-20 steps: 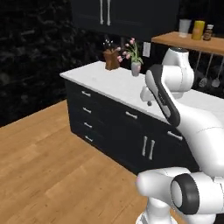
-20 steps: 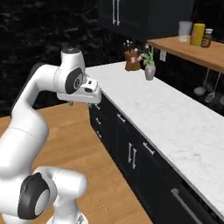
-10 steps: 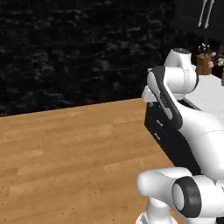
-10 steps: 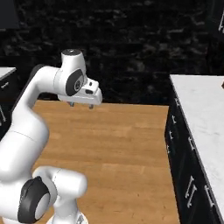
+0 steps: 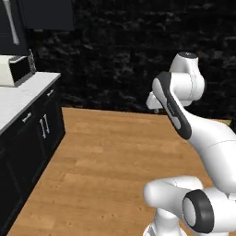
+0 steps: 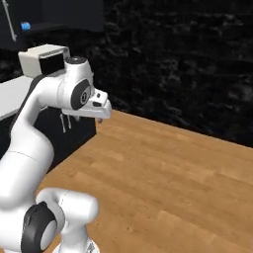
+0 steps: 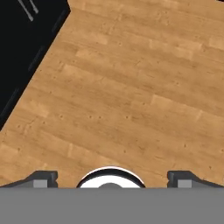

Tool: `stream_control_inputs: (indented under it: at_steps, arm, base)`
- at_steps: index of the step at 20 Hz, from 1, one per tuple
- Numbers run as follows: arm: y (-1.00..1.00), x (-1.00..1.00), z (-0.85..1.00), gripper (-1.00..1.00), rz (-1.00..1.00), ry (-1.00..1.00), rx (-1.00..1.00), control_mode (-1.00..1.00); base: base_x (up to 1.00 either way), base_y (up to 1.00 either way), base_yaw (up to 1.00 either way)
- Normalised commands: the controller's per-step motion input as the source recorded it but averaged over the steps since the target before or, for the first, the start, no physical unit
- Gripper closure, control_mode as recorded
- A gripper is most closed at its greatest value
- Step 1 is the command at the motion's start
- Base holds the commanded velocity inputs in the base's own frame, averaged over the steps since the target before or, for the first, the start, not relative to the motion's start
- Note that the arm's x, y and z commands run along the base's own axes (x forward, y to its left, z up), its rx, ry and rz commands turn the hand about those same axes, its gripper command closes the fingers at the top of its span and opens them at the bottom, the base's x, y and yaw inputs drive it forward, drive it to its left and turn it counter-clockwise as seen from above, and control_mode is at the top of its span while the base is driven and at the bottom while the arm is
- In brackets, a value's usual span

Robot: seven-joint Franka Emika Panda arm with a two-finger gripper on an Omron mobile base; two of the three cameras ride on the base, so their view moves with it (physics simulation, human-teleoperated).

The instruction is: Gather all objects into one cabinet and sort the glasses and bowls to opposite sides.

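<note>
My gripper (image 7: 112,179) hangs over bare wooden floor, its fingertips (image 7: 43,178) spread wide, open with nothing between them. In the right base view the hand (image 6: 96,111) sits beside the arm's upper joint. A black wall cabinet (image 5: 44,14) with a long silver bar handle (image 5: 13,23) shows at the upper left. From the right base view, a small bright blue shape, apparently the blue bowl (image 6: 24,25), rests on a dark shelf next to that handle (image 6: 10,20). The red mug, orange cup and brown bowl are out of view.
A white counter (image 5: 18,99) runs along the left over black lower cabinets (image 5: 44,126) with short silver pulls. A white boxy appliance (image 5: 16,69) (image 6: 44,59) stands on it. Wooden floor (image 5: 106,161) spreads ahead up to a black stone wall (image 5: 120,50).
The whole picture has swung: the base has turned, so the island with the plants is gone and the left counter with the appliance has come in. The arm keeps its pose, gripper still open.
</note>
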Motion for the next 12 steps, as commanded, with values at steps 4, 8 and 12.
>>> stream_control_inputs:
  at_steps: [4,8,12]
  arm:
    - [0.0,0.0,0.0,-1.0,0.0,0.0,0.0,1.0]
    - [0.0,0.0,0.0,-1.0,0.0,0.0,0.0,1.0]
    - [0.0,0.0,0.0,-1.0,0.0,0.0,0.0,1.0]
  base:
    - [1.0,0.0,0.45]
    - [1.0,-0.04,0.16]
    - [1.0,-0.01,0.14]
